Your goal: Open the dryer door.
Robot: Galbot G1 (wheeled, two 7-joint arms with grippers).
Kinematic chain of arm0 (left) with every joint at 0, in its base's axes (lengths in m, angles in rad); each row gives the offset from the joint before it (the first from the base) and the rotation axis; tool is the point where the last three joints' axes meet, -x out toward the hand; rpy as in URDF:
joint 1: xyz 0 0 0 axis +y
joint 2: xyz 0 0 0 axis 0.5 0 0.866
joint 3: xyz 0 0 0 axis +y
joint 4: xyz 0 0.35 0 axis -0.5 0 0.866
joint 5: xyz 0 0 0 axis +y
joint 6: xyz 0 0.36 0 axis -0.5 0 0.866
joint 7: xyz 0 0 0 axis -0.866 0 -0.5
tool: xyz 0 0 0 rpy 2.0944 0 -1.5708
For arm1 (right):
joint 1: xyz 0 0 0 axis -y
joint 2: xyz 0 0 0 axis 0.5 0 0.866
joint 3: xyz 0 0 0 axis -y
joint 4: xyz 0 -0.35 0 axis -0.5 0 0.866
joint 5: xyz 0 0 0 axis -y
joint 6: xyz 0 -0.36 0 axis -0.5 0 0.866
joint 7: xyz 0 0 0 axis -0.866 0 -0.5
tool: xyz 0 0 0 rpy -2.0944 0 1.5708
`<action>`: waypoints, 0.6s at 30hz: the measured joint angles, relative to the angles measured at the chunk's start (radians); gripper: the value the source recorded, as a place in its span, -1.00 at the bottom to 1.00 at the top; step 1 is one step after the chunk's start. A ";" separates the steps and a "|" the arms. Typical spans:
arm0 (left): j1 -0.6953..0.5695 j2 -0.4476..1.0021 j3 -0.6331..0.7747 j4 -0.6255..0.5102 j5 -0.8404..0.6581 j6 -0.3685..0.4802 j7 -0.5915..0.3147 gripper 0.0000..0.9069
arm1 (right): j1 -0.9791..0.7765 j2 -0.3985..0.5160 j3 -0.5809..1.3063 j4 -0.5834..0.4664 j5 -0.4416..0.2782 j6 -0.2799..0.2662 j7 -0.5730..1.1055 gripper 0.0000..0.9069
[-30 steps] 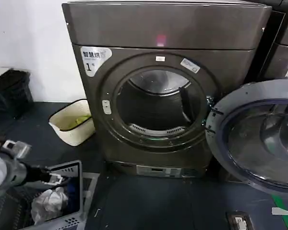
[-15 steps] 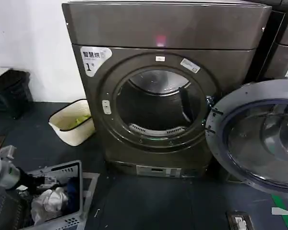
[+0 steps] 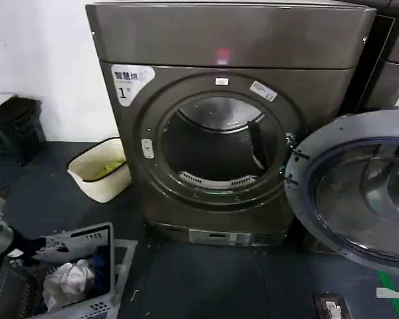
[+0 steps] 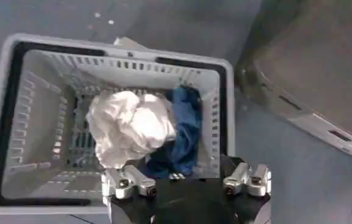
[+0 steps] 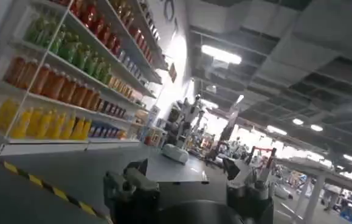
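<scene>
The bronze-grey dryer (image 3: 226,40) stands straight ahead, with a "1" sticker and a small pink light. Its round dryer door (image 3: 359,193) hangs swung wide to the right, its grey inner ring and domed glass facing me. The dark drum opening (image 3: 216,149) is uncovered. My left gripper (image 3: 58,247) is low at the left edge of the head view, far from the door, over a laundry basket. In the left wrist view the left gripper (image 4: 176,176) is open and empty. My right gripper (image 5: 185,170) stands open and empty, facing away into the room.
A grey laundry basket (image 4: 224,97) with white and blue cloth sits on the dark floor at front left. A cream tub (image 3: 100,169) stands beside the dryer's left side. A second machine (image 3: 392,60) is at the right. Shelves of bottles (image 5: 60,79) line the room behind.
My left arm has drawn back to the left and lower, towards the edge of the head view. The dryer door has stayed open and still.
</scene>
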 joint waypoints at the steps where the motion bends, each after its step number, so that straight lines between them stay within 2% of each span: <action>1: 0.001 -0.001 0.001 0.002 -0.001 0.000 -0.003 1.00 | 0.000 0.000 0.001 -0.001 0.003 0.002 0.000 1.00; 18: 0.002 -0.015 0.001 0.053 -0.011 0.000 -0.014 1.00 | 0.001 -0.006 0.009 -0.026 0.009 0.025 0.003 1.00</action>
